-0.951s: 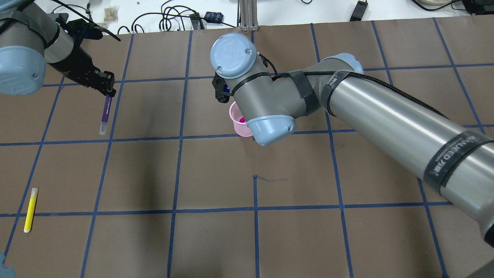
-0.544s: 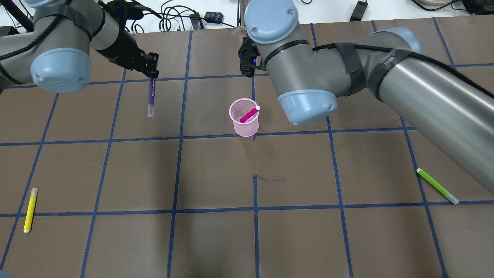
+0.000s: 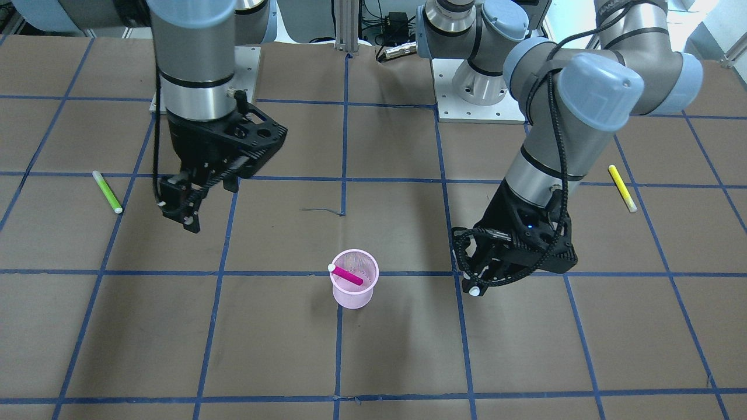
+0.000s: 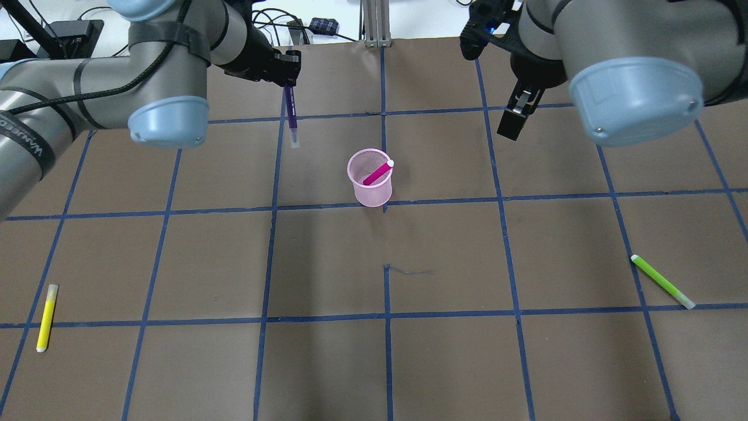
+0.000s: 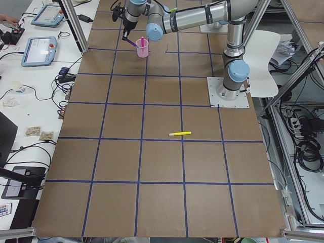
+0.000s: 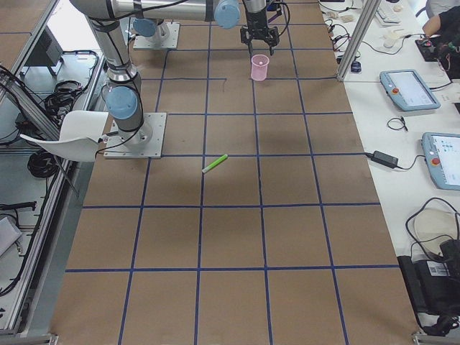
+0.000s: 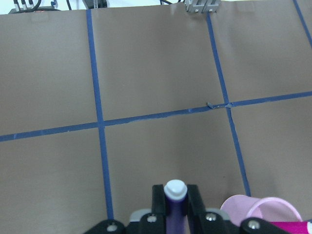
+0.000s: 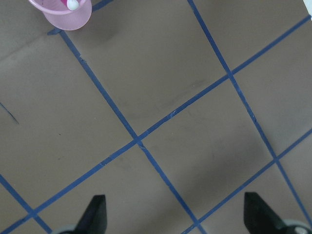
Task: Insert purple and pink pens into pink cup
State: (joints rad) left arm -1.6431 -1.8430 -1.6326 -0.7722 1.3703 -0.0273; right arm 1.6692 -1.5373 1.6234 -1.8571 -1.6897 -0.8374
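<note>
Purple pen pinched in left claw.

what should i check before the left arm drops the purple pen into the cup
1. Purple pen gripped: ok, the left gripper is shut on its upper end and the pen hangs down.
2. Purple pen above the pink cup: not ok, it hangs off to one side of the cup.
3. Cup upright: ok.
4. Pink pen in the cup: ok, it leans on the rim, with room left beside it.
5. Right gripper out of the way: ok, it is open, empty and well apart from the cup.
</note>
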